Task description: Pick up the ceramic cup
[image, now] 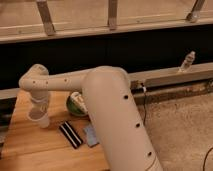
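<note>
A big robot arm [112,115], smooth off-white plastic w/ rounded tube-like segments and small dark dots along its shell, is filling the middle of the view, bending from bottom right up and over to the left. Its bulky elbow is sitting near centre; the forearm is running left to a rounded joint, then turning down.

Under it, a wooden table [30,150] w/ a warm, pale-brown grain is taking up the lower left. To the right, a speckled, carpet-like grey floor [185,130] is showing. Behind, a dark wall band w/ a pale ledge is running across, and metal posts are rising along the top. A small clear bottle [187,61] is standing on the ledge at right.

On the table, a round green plate [76,104] is lying partly hidden behind the arm. Just in front, a flat black rectangular object w/ a pale stripe [70,134] is lying at an angle, and beside it a small grey-blue squarish pad [91,135] is touching the arm's edge.

The gripper [38,111] is pointing down at the table's left side, right over the ceramic cup [40,118]. The cup is small, whitish, tapered, w/ a wide round rim, at the left side of the table, well left of the plate. Gripper and cup are overlapping; can't tell whether the gripper is clamping it or not, or whether the cup is resting on the wood.
</note>
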Robot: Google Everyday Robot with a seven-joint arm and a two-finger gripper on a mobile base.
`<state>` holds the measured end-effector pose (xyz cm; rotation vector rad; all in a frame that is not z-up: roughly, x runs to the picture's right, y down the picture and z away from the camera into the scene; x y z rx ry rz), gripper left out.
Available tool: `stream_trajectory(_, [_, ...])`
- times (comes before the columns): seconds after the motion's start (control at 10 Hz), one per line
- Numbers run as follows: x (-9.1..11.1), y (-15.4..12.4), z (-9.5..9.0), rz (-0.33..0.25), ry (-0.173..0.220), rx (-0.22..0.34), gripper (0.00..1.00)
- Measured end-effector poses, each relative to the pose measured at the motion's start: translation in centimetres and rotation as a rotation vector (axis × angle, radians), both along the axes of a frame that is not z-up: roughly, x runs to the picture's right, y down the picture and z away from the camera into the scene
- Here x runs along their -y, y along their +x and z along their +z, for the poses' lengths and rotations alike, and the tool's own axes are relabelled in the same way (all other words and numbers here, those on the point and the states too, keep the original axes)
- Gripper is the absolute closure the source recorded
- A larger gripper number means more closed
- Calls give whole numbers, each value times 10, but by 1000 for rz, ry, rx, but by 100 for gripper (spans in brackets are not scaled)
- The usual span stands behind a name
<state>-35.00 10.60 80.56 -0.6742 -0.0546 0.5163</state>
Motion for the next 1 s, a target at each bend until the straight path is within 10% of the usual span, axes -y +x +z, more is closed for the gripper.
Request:
stream_trajectory(0.5, [10, -4, -23, 46, 77, 1, 100])
stream_trajectory(1.0, [90, 7, -107, 160, 277, 50, 100])
